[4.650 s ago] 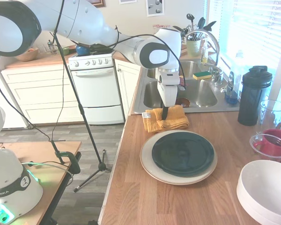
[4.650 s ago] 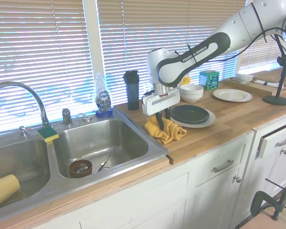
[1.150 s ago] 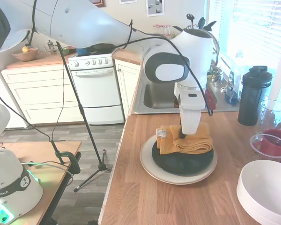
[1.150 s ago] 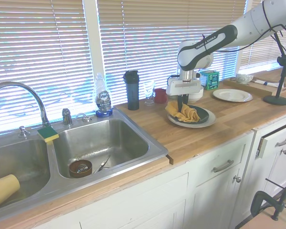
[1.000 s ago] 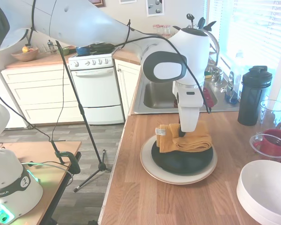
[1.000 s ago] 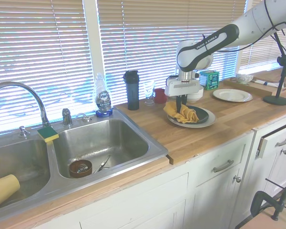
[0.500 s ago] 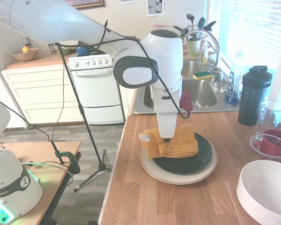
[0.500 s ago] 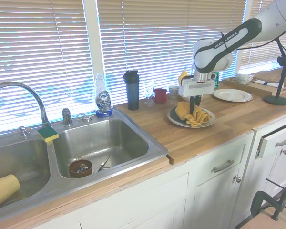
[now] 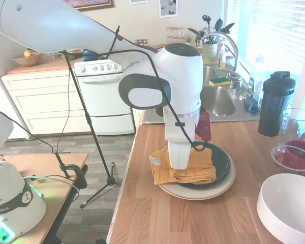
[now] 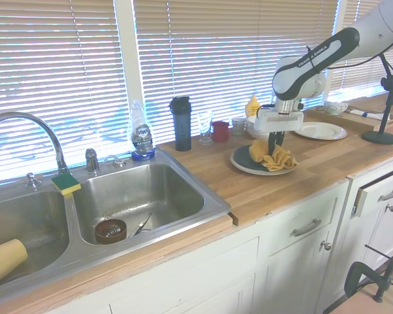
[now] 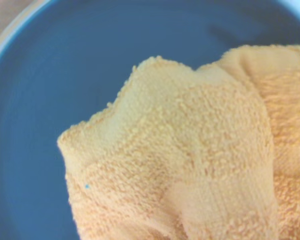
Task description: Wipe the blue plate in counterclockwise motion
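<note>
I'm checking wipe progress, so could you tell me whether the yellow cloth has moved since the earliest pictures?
Yes. The yellow cloth left the counter beside the sink and now lies on the blue plate's near edge, farther from the sink.

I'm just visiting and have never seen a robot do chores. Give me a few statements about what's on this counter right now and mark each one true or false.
1. A yellow cloth lies on the blue plate under the arm's tip. True.
2. The blue plate sits directly on the wooden counter. False: it rests on a larger cream plate.
3. The cloth covers the whole blue plate. False: the side toward the red cup is bare, and the cloth overhangs the opposite edge.
4. A dark shaker bottle stands upright on the counter near the window. True.
5. The green-and-yellow sponge lies on the plate. False: it sits at the sink's edge by the faucet.
</note>
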Robot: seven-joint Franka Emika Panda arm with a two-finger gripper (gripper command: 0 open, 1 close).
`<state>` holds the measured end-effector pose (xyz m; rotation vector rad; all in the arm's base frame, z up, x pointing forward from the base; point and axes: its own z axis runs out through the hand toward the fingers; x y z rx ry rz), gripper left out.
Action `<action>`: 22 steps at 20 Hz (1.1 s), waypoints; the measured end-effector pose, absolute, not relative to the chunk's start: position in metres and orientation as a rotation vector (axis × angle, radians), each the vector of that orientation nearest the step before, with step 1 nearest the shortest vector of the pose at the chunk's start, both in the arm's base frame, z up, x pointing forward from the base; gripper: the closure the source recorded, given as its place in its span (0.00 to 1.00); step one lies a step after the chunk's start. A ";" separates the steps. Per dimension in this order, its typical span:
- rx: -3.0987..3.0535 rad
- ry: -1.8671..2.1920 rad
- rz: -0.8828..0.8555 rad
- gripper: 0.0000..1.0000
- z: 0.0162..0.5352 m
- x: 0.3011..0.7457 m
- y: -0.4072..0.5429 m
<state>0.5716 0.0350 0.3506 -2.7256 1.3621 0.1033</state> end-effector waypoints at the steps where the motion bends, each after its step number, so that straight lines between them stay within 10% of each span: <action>1: -2.720 1.372 0.115 1.00 0.350 0.577 0.030; 22: -2.828 1.225 0.042 1.00 0.364 0.589 0.128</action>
